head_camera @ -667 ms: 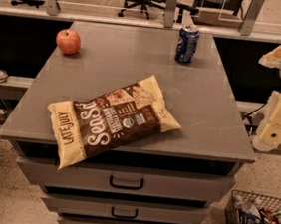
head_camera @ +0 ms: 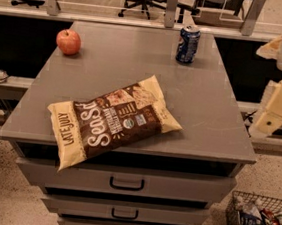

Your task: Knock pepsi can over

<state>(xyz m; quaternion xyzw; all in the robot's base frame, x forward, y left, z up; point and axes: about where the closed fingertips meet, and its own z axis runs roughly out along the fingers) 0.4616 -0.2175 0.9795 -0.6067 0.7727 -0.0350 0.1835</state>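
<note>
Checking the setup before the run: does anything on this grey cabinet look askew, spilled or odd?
Only the brown-and-yellow chip bag: it lies diagonally, one corner hanging over the front edge of the grey cabinet top. The dark blue metal pepsi can stands upright, nothing spilled. The gripper hangs off the right side, apart from it.

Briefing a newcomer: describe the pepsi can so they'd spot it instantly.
On the grey cabinet, look at the top's far right. The pepsi can stands there; the hand hangs off to the right. It's dark blue, unlike the red apple and flat chip bag.
</note>
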